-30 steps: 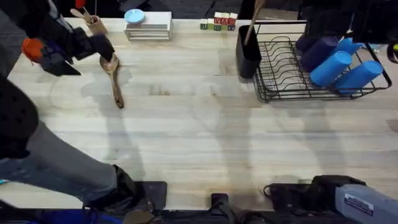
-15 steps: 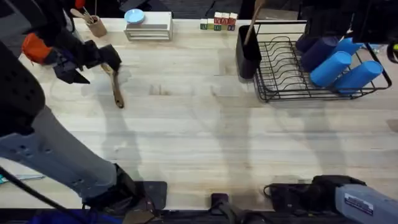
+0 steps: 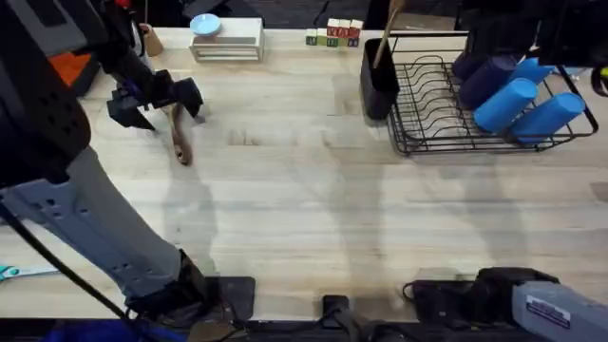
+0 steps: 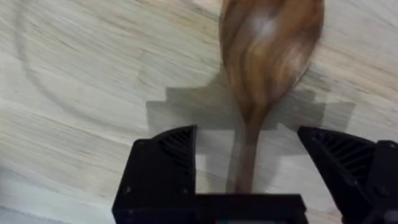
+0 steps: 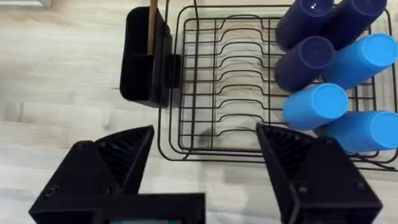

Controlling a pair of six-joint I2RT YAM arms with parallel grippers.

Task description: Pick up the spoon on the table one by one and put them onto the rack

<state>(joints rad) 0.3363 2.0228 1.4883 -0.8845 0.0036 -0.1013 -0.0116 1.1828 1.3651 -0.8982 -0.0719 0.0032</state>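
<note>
On the far left of the butcher-block table (image 3: 313, 209), the left gripper (image 3: 163, 98) is seen lower and farther right than half a second ago, now set directly over the wooden spoon (image 3: 177, 128), which has not shifted. In the left wrist view the black fingers (image 4: 163, 169) stand apart on either side of the spoon (image 4: 264, 68), the slim handle running between them and the round bowl lying just beyond the tips; the spoon rests flat on the wood and is not clamped. At the far right, the black wire rack (image 3: 475, 119) is unchanged, with blue cups (image 3: 518, 100) lying in it and a wooden handle standing in its utensil caddy (image 3: 378, 85). The right gripper (image 5: 205, 168) is held wide open, facing the rack (image 5: 230, 93) from the near side.
</note>
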